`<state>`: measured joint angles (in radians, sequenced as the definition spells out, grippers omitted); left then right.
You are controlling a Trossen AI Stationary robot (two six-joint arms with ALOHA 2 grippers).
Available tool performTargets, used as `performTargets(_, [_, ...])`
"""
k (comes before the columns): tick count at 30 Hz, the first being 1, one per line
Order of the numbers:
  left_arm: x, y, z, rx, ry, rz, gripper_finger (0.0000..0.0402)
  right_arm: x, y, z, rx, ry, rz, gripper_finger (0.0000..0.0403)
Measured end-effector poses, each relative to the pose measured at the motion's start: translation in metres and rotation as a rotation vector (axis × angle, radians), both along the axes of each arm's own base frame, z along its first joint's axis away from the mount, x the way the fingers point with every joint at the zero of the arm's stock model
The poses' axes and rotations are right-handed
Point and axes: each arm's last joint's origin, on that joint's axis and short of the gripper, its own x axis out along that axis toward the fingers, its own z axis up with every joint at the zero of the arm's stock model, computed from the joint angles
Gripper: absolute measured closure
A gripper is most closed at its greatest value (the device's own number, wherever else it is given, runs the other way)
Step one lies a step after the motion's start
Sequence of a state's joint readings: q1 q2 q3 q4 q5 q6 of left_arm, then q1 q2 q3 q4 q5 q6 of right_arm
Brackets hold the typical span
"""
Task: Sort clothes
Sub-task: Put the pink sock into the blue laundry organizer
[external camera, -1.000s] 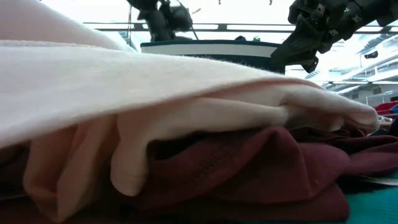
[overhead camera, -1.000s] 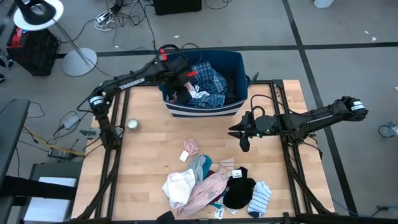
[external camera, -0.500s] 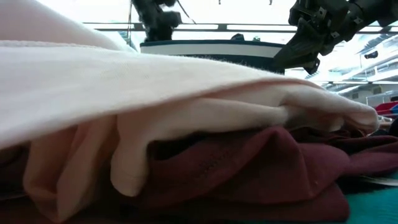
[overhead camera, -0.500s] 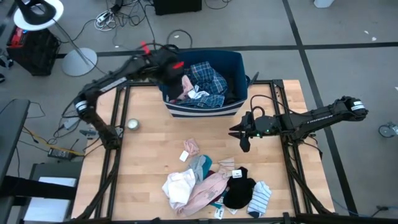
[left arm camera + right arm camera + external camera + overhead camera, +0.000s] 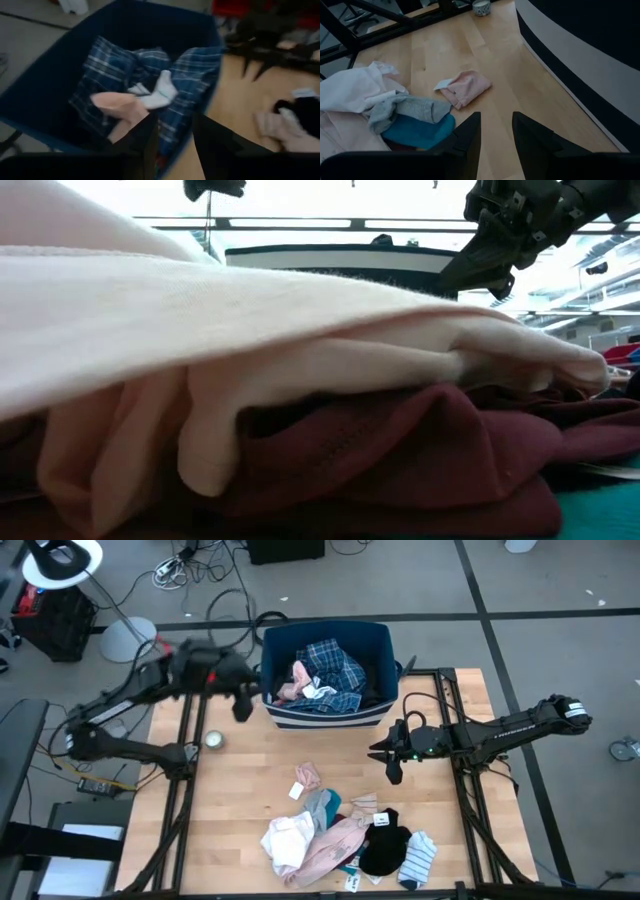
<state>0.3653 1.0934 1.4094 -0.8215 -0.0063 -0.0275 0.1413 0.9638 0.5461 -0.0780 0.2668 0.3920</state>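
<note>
The clothes heap [image 5: 340, 835] lies at the table's near middle: white, pink, grey, teal, black and a striped sock. A small pink piece [image 5: 307, 777] lies apart from it and also shows in the right wrist view [image 5: 465, 87]. The dark blue bin [image 5: 380, 640] at the far edge holds blue plaid [image 5: 195, 75], a pink garment [image 5: 117, 105] and a white sock [image 5: 160, 90]. My left gripper [image 5: 240, 708] is open and empty, just left of the bin. My right gripper [image 5: 390, 768] is open and empty, above the table beyond the heap's right part.
A small round cup [image 5: 212, 740] stands on the table's left side. Black rails [image 5: 185, 790] run along both side edges. Bare wood [image 5: 250, 770] lies between bin and heap. In the low view a pale pink cloth [image 5: 250, 330] over maroon cloth fills the front.
My left gripper has swung out from over the bin's left part toward the table's left edge, and it now hangs outside the bin. The pink garment lies uncovered in the bin. My right gripper has kept still.
</note>
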Motion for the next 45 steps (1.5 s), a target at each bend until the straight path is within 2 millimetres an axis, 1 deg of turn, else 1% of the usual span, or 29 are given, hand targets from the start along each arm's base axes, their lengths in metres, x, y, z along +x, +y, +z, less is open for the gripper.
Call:
performTargets(3, [-0.016,-0.017,-0.023,-0.033,-0.061,-0.028,0.0275,0.000,0.000,0.000,0.004,-0.001,-0.002,0.0289])
performTargets(5, [-0.025,-0.026,-0.042,-0.060,-0.064,-0.051,0.0275,0.000,0.000,0.000,0.007,-0.001,-0.003,0.0289])
performTargets(10, [-0.045,-0.040,-0.086,-0.129,-0.077,-0.074,0.0275,0.000,0.000,0.000,0.008,-0.002,-0.004,0.0289])
performTargets(14, [-0.050,-0.045,-0.119,-0.184,-0.081,-0.067,0.0275,0.000,0.000,0.000,0.040,-0.008,-0.020,0.0289])
performTargets(18, [-0.048,-0.044,-0.146,-0.202,-0.040,-0.058,0.0275,0.000,0.000,0.000,0.044,-0.012,-0.022,0.0289])
performTargets(20, [-0.048,-0.044,-0.158,-0.241,-0.013,-0.037,0.0275,0.001,0.000,0.002,0.046,-0.026,-0.021,0.0289])
performTargets(23, [-0.046,-0.044,-0.171,-0.244,-0.003,-0.039,0.0275,0.002,0.000,0.003,0.043,-0.043,-0.019,0.0289])
performTargets(26, [-0.041,-0.049,-0.183,-0.194,-0.038,-0.106,0.0275,0.001,0.005,0.003,0.039,-0.040,0.003,0.0289])
performTargets(30, [-0.037,-0.058,-0.195,-0.169,-0.092,-0.183,0.0275,-0.001,0.018,0.003,0.034,-0.035,0.065,0.0289])
performTargets(34, [-0.037,-0.067,-0.205,-0.175,-0.078,-0.247,0.0275,-0.005,0.032,0.004,0.037,-0.044,0.089,0.0290])
performTargets(37, [-0.038,-0.075,-0.209,-0.180,-0.066,-0.294,0.0275,-0.003,0.043,0.000,0.043,-0.038,0.091,0.0290])
performTargets(41, [-0.037,-0.082,-0.214,-0.167,-0.091,-0.325,0.0275,0.012,0.055,-0.012,0.037,-0.015,0.109,0.0291])
performTargets(45, [-0.037,-0.085,-0.217,-0.155,-0.091,-0.328,0.0275,0.041,0.067,-0.016,-0.018,0.060,0.125,0.0291])
